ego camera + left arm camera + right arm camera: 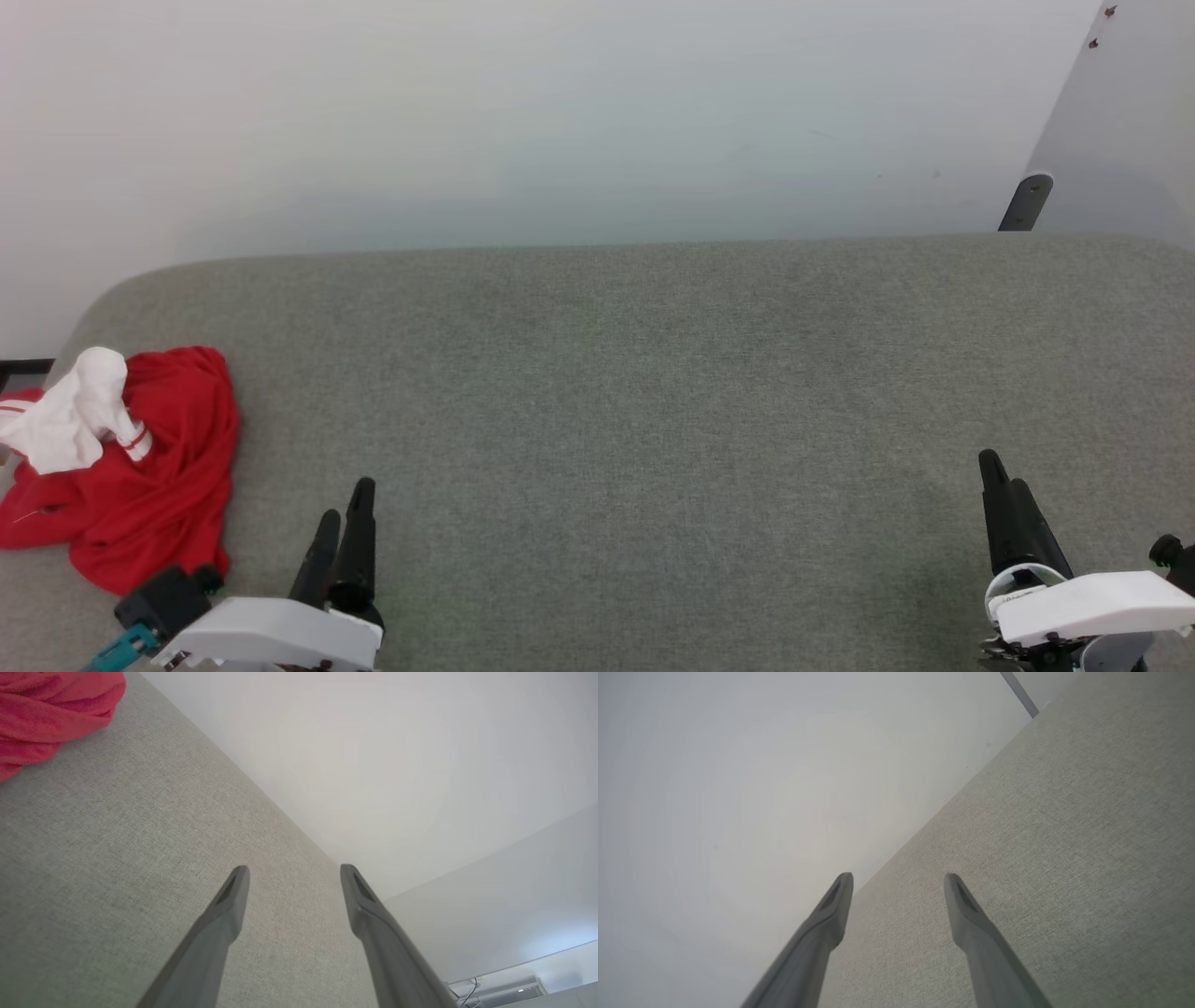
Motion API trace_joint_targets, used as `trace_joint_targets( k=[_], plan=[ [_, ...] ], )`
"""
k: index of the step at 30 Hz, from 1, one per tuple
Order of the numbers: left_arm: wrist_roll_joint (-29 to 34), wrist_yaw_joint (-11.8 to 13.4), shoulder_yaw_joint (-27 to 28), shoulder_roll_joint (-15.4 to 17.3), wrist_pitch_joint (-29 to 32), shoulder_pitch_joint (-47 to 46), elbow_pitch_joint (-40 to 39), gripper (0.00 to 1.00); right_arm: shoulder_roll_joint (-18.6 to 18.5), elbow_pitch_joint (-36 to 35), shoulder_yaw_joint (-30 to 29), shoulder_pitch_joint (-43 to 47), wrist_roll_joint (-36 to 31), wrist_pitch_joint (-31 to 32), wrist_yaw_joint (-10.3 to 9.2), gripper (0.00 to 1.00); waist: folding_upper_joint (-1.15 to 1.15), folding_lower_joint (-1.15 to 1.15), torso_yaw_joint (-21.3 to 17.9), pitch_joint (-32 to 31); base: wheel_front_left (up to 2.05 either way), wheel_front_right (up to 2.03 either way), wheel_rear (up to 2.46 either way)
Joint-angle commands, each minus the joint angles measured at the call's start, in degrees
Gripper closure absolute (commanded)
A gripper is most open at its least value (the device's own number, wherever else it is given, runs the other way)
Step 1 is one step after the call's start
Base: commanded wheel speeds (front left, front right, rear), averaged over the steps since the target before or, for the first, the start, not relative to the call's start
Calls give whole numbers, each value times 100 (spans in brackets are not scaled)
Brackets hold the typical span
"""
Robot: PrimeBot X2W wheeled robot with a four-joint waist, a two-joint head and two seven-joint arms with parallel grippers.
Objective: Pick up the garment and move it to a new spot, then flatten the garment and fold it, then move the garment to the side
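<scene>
The garment (140, 476) lies crumpled in a red heap with a white sleeve on top, at the left end of the grey fabric surface (653, 392). A corner of the garment (51, 709) shows at the upper left of the left wrist view. My left gripper (347, 509) stands open to the right of the heap, apart from it, with nothing between its fingers (233, 896). My right gripper (1001, 474) is at the lower right of the head view, far from the garment. In the right wrist view the right gripper (899, 879) is open and empty.
The grey surface has a rounded far-left corner and ends against a pale wall (560, 112). A pale panel with a dark bracket (1025, 201) stands at the far right. A broad stretch of bare fabric lies between the two grippers.
</scene>
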Motion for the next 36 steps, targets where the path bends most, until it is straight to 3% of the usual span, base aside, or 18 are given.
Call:
trace_joint_targets(
  k=[1, 36],
  plan=[
    [252, 48, -40, 85, -66, -20, -116, 0, -6, -108, 9, -119, -249, -45, 3, 0, 0, 0, 2, -4, 0, 0, 0],
    [2626, 111, -124, 210, -634, 314, -549, 0, 23, -301, 12, -96, -2600, -446, 4, 0, 0, 0, -9, -84, 0, 0, 0]
  ],
)
